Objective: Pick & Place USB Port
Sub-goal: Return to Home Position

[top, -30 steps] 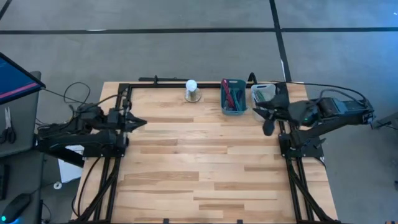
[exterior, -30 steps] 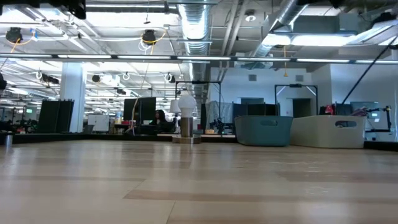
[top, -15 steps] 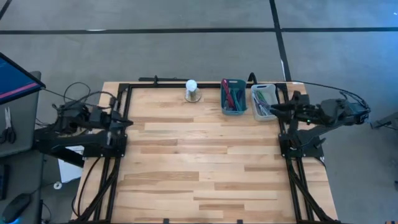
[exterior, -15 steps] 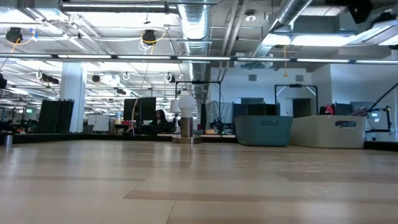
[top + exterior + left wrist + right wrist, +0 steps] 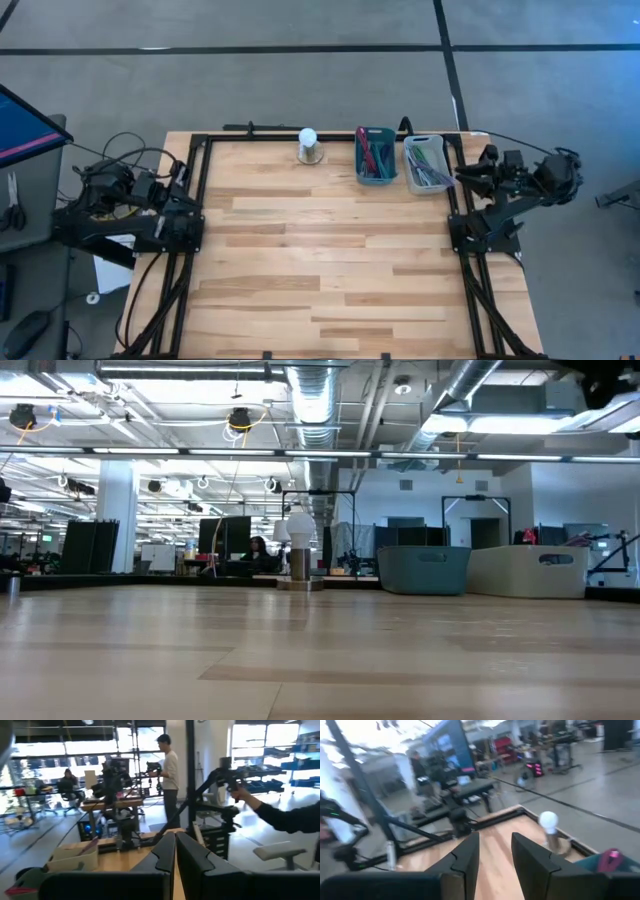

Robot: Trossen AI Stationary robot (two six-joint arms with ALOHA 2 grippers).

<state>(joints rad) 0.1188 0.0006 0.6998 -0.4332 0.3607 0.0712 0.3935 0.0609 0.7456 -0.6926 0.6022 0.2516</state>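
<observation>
At opposite table edges, left gripper seems pressed together, right gripper slightly parted; cables fill the bin.

Table: light wood, butcher-block strips in mixed tan and pale tones. Frame rails black. Teal bin holds red-pink and green cables. Pale gray bin holds greenish and purplish cables. White bulb on tan base. Floor gray, dark lines. Screen blue.

Bright, even overhead light on the table, faint shadows, glare from ceiling strips and windows.
</observation>
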